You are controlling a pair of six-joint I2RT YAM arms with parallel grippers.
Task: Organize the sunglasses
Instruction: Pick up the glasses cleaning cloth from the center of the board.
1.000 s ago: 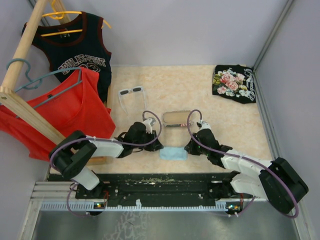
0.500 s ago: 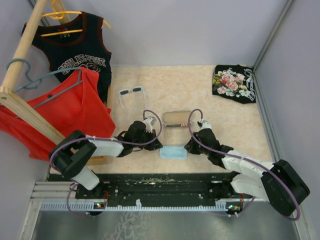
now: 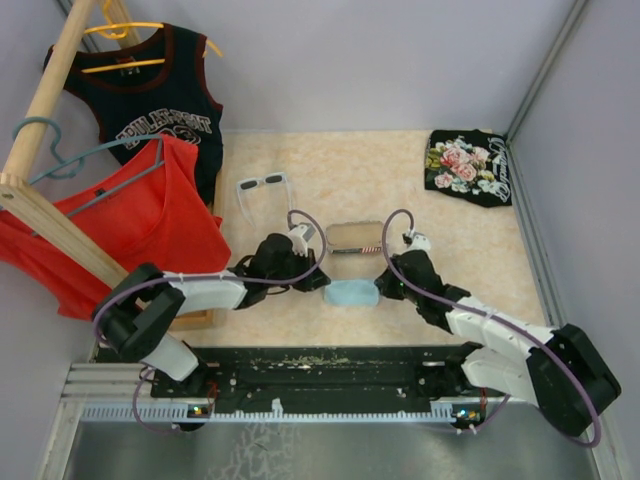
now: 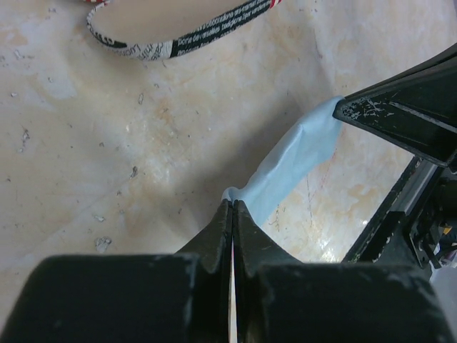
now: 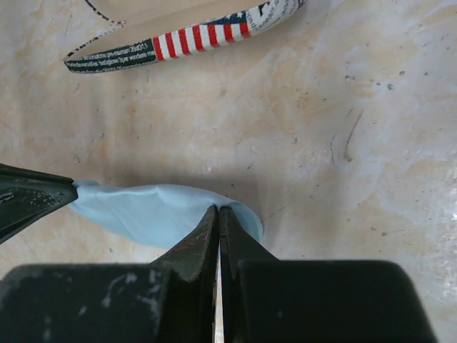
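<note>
Near the front middle of the beige speckled table (image 3: 420,200), the left gripper (image 3: 318,283) and the right gripper (image 3: 381,285) face each other with a small light-blue cloth (image 3: 352,293) stretched between them. Both sets of jaws are clenched, each pinching one end of the light-blue cloth. From the left wrist camera the left gripper (image 4: 232,207) bites the near end of the light-blue cloth (image 4: 300,153), which runs up to the dark tip of the right gripper (image 4: 343,107). From the right wrist camera the right gripper (image 5: 218,211) nips the rounded edge of the light-blue cloth (image 5: 150,211), whose far end meets the left gripper (image 5: 71,191); a shadow lies on the table just behind the fabric.

Just beyond the cloth rests an oblong open case with American-flag print (image 3: 353,237), its striped rim visible to both wrist cameras (image 4: 178,44) (image 5: 193,39).

Farther back and to the left, the white plastic-framed sunglasses with dark grey lenses (image 3: 262,183) lie on the table, arms unfolded, well apart from both grippers and close to a red sleeveless top (image 3: 130,230) hanging on a wooden rack (image 3: 50,100). Behind it hangs a black basketball jersey (image 3: 150,100). At the far right corner sits a folded black floral garment (image 3: 468,165).
</note>
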